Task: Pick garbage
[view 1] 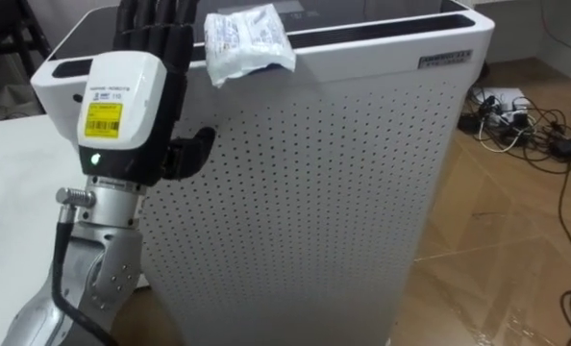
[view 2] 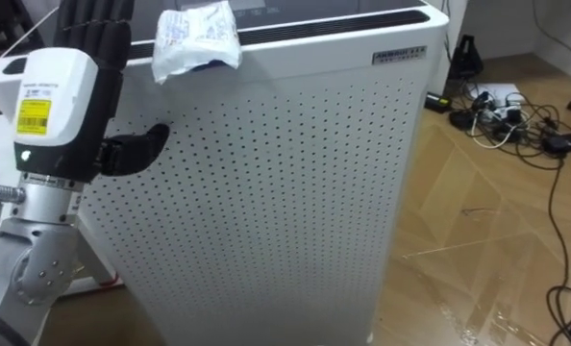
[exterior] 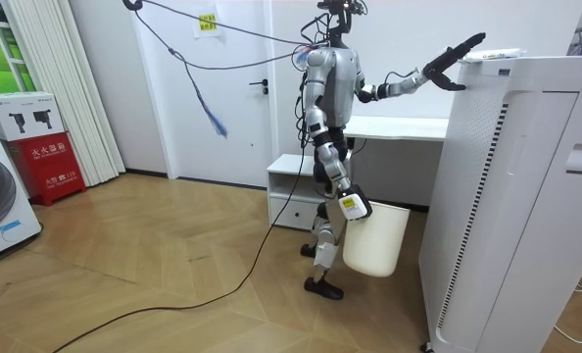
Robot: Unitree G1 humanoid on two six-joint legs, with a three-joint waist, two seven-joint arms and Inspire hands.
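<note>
A crumpled white plastic wrapper [view 1: 247, 40] lies on the top front edge of a tall white air purifier [view 1: 343, 192]. My left hand [view 1: 146, 58] is raised in front of the purifier, just left of the wrapper. Its fingers are straight and point up, the thumb sticks out sideways, and it is open and apart from the wrapper. In the room view I stand beside the purifier [exterior: 507, 196] with the left arm stretched toward its top. My right hand [exterior: 351, 206] hangs low at my side, shut on the rim of a white bin [exterior: 377, 243].
A tangle of cables and a power strip [view 1: 516, 115] lies on the wooden floor right of the purifier. A white desk [exterior: 399, 127] stands behind me, with a low white cabinet [exterior: 291, 191] beside it. A red box [exterior: 51, 167] stands far off.
</note>
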